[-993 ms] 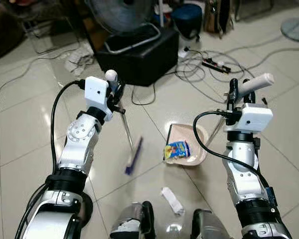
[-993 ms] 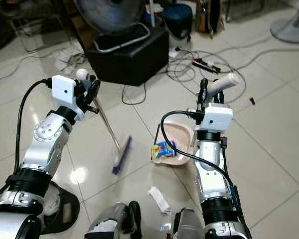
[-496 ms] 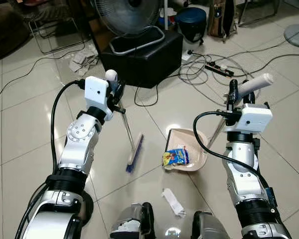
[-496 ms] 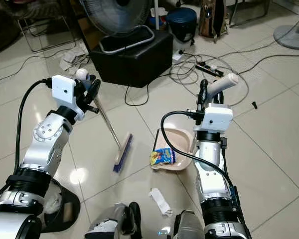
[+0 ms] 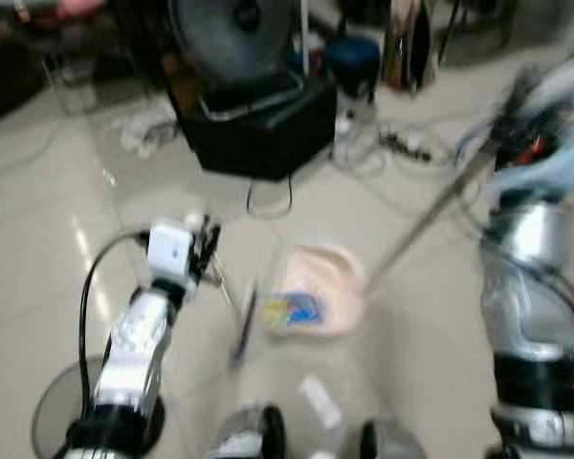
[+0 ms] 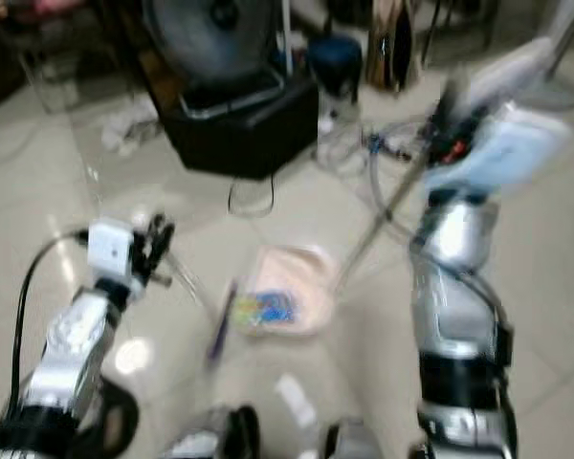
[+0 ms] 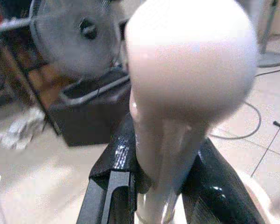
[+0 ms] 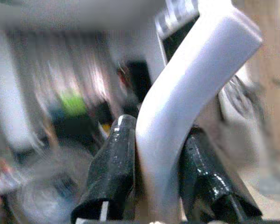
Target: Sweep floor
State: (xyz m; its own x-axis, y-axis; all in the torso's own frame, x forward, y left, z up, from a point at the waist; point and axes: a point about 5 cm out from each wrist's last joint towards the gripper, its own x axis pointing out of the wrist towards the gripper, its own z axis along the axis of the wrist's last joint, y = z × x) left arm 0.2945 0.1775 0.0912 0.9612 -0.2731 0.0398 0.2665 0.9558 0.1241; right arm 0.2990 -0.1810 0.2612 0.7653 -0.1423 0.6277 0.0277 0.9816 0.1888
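A Unitree G1 sweeps a tiled floor (image 5: 57, 220), its left gripper (image 7: 154, 186) clamped on the white knob of a short broom (image 5: 241, 330) whose bristles rest on the tiles just beside a pale dustpan (image 5: 330, 287). The right gripper (image 8: 154, 186) is closed around the dustpan's long angled handle (image 5: 430, 215), apparently to lift the pan as a colourful wrapper (image 5: 289, 309) sits inside it. A white scrap (image 5: 319, 400) lies unswept near the robot's feet, with a black box (image 5: 263, 129) and fan (image 5: 231, 38) beyond; motion blurs both head views.
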